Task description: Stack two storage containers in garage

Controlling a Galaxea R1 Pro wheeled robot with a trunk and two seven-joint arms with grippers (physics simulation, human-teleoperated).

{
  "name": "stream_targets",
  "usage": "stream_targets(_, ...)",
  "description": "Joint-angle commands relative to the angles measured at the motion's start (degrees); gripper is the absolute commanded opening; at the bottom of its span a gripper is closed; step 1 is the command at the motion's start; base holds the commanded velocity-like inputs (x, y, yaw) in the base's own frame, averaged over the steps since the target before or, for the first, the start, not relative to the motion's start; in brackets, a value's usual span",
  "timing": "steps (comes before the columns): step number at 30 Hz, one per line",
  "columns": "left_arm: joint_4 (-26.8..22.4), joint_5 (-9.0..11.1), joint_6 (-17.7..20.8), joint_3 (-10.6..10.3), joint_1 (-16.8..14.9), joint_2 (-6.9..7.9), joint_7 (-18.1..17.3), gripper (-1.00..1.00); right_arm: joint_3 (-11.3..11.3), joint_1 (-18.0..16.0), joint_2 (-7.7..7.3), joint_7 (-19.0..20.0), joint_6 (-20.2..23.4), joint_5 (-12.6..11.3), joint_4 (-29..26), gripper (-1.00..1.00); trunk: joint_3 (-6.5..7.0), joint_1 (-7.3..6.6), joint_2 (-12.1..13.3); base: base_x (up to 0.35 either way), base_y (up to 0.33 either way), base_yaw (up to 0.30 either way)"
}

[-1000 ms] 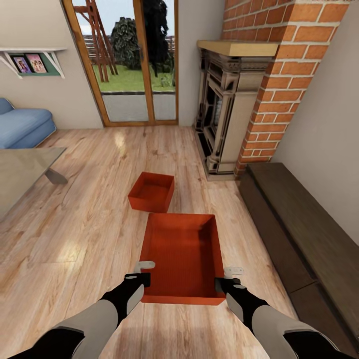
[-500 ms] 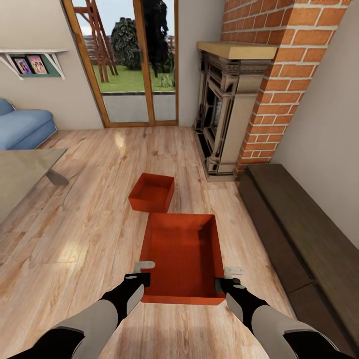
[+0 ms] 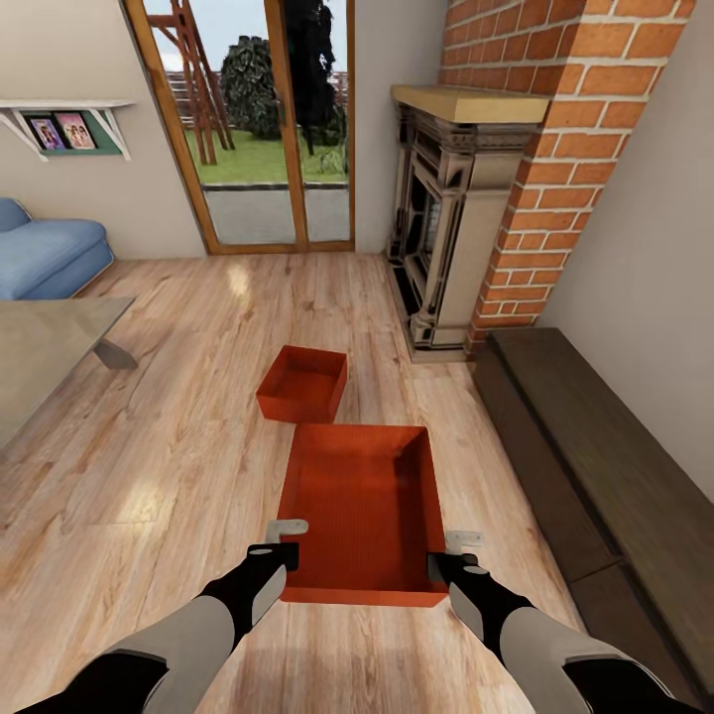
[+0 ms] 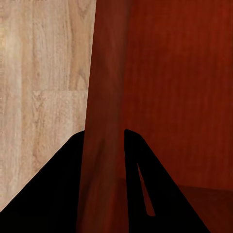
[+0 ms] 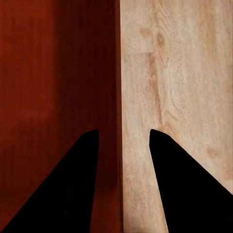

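Note:
Two orange-red storage containers show in the head view, on the living room's wood planks. The far one (image 3: 302, 382) rests on the planks. The near one (image 3: 362, 511) looks larger and hangs between my arms. My left gripper (image 3: 286, 540) is shut on its left wall near the front corner. In the left wrist view that wall (image 4: 104, 145) fills the gap between the black fingers (image 4: 53, 199). My right gripper (image 3: 458, 551) clasps the right wall. In the right wrist view the thin wall (image 5: 116, 145) runs between the fingers (image 5: 179, 189), with planks showing beside it.
A brick fireplace (image 3: 446, 218) stands ahead on the right, with a long dark wooden bench (image 3: 605, 466) along the right wall. A low table (image 3: 40, 342) and a blue sofa (image 3: 45, 253) are on the left. Glass doors (image 3: 258, 129) are straight ahead.
The whole picture has shifted very slightly, so the camera moved. The near container and both grippers keep their places in the view.

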Motion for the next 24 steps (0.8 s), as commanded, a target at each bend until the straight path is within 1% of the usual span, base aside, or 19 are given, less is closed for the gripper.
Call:
stream_targets(1, -0.19, -0.70, 0.40, -0.15, -0.01, 0.02, 1.30, -1.00, 0.40, -0.02, 0.04, 0.18, 0.00, -0.88, 0.04, -1.00, 0.14, -0.22, 0.37, 0.000, 0.000, 0.000)
stream_targets(24, -0.19, -0.70, 0.39, -0.15, -0.01, 0.02, 1.30, -1.00, 0.40, -0.02, 0.15, 0.00, -0.01, -0.87, 0.04, -1.00, 4.27, -5.27, 9.60, 0.000, 0.000, 0.000)
